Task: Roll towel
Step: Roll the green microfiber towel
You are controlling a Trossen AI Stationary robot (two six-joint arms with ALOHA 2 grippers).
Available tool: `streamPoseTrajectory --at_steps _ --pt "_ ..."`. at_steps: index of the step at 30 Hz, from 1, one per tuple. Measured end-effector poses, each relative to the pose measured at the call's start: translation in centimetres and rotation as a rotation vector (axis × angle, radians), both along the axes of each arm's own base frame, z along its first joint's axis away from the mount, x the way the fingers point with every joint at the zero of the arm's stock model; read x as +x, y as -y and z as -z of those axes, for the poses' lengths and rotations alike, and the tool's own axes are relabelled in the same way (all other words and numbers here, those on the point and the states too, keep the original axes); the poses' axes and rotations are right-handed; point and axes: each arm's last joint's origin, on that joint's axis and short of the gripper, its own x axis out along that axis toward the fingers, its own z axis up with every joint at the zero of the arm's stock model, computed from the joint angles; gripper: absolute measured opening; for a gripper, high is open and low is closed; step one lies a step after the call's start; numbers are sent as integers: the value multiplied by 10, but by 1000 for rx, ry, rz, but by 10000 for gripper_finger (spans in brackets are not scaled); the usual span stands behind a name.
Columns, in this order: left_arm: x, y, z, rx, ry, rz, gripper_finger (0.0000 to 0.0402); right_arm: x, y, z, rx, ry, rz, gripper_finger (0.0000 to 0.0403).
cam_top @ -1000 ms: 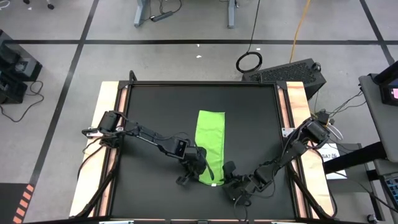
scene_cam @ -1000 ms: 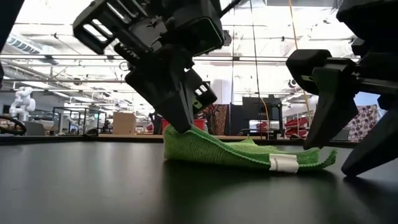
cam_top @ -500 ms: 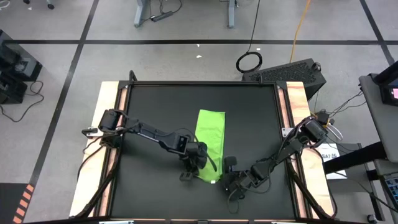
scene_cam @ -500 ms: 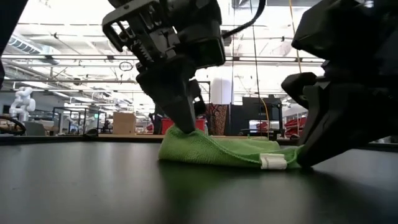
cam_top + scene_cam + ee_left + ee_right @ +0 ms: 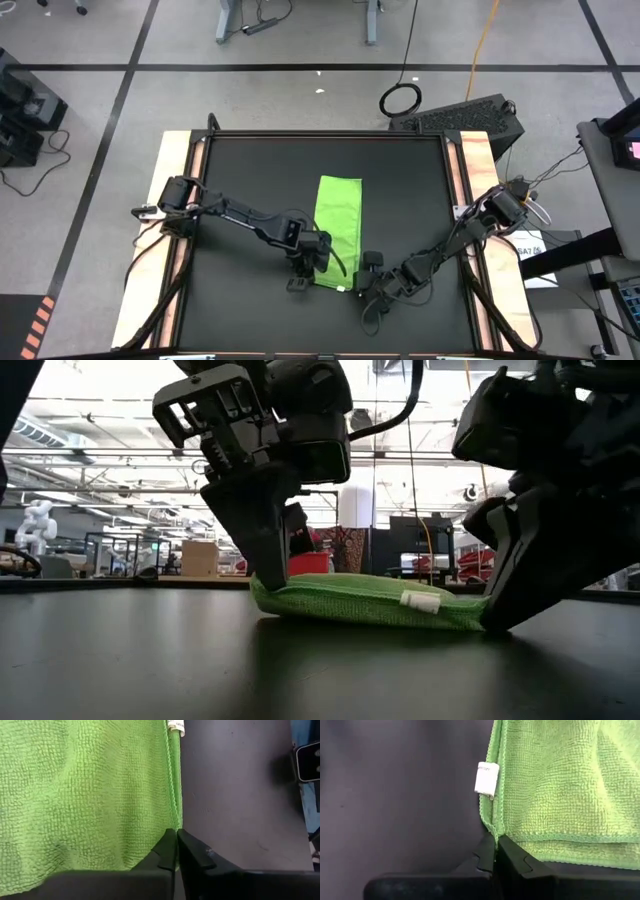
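Note:
The lime-green towel (image 5: pixel 338 225) lies as a long strip on the black table (image 5: pixel 250 180), running from far to near. A white tag (image 5: pixel 420 601) sits on its near edge. My left gripper (image 5: pixel 307 268) is shut on the near left corner (image 5: pixel 262 586). My right gripper (image 5: pixel 362 289) is shut on the near right corner (image 5: pixel 478 618). The near end (image 5: pixel 360 600) bulges up a little off the table between the two grippers, and the rest lies flat. My left gripper pinches the hemmed near edge (image 5: pixel 173 826) at the towel's left corner between its two fingers. The fingers slant down from above and from the left. The corner stands slightly off the table. My right gripper pinches the near right corner (image 5: pixel 495 834), just below the white tag (image 5: pixel 486 779), between its two fingers. It slants down from above and from the right. The cloth beyond the corner rests on the table.
Wooden rails (image 5: pixel 178 200) run along the table's left and right sides. Bare black tabletop lies to the left and right of the towel and beyond its far end (image 5: pixel 340 183). A dark keyboard (image 5: pixel 465 118) and a cable coil (image 5: pixel 400 99) lie off the table, far right.
My right gripper has shut on the near right corner, which stood between its open fingers a second ago. Both wrists have rolled. The towel's near edge has lifted slightly, the tag rising with it. The far part has stayed flat.

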Motion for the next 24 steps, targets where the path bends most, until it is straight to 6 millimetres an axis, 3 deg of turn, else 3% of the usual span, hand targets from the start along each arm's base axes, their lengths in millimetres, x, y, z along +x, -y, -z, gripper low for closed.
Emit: streamPoseTrajectory --at_steps 9,12,19,24 --pt "-2 8 -9 -6 24 3 134 -5 5 -14 108 -71 -13 0" --pt "-5 14 -17 111 72 -20 159 -6 8 -17 126 -88 15 0" --pt "-26 63 -28 524 271 157 166 -5 14 -14 170 -113 48 0" --pt "-31 97 -10 707 377 223 166 -5 14 -14 171 -111 49 0"
